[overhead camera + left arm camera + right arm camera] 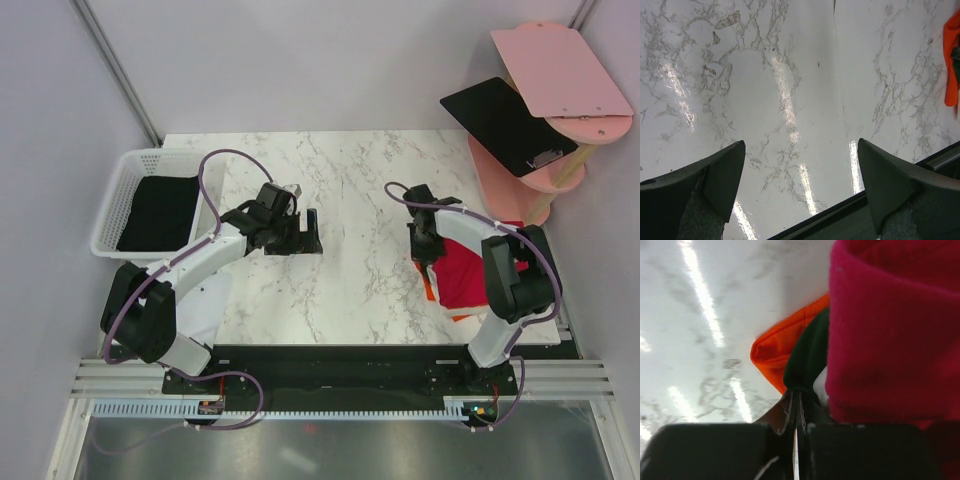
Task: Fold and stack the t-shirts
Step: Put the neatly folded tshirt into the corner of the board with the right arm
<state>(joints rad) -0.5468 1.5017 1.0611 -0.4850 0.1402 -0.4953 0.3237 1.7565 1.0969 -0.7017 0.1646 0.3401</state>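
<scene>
A basket sits at the tabletop's 9 o'clock edge, with one shirt in it. A pile of shirts lies at 3 o'clock. A shelf stands past 1 o'clock.

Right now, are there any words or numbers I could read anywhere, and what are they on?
No words or numbers can be read.
Black board: a tiny pale mark near its lower edge, too small to read.
Red shirt, orange shirt and the dark green cloth pinched in the right tool: plain, no print shows.
White basket: no label shows.
</scene>
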